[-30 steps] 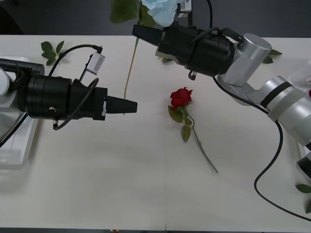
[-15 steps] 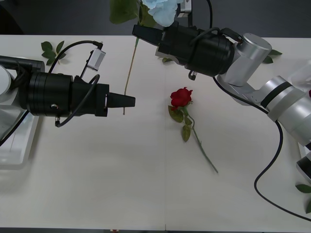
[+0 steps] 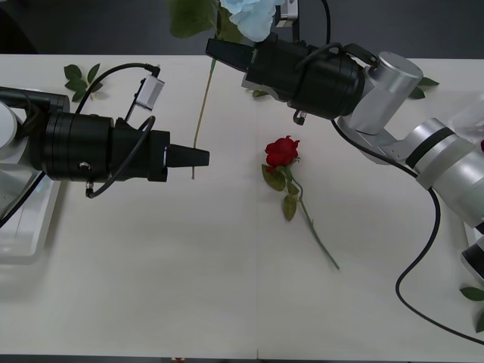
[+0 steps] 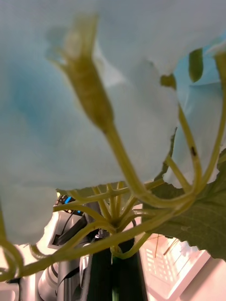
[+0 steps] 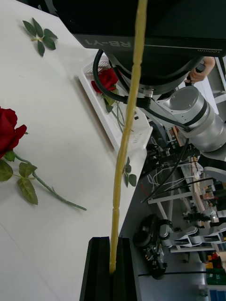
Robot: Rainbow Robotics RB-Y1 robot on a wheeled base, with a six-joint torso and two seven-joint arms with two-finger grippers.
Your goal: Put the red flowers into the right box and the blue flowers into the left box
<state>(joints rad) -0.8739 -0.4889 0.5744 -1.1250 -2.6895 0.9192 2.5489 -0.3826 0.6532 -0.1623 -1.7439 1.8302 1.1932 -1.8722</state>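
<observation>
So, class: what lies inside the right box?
In the left wrist view, the right box holds one red rose with its green stem running along the floor. The right arm covers the box's far end, so anything lying there cannot be seen.

Both arms end in fat black cylindrical wrist housings. The left claw (image 3: 198, 157) tapers to a black wedge — a small grey camera box sits on its housing, fed by a looping black cable. The right claw (image 3: 219, 48) is black too; behind it come silver-grey joints with black bands, and a black cable trails along the arm.
</observation>
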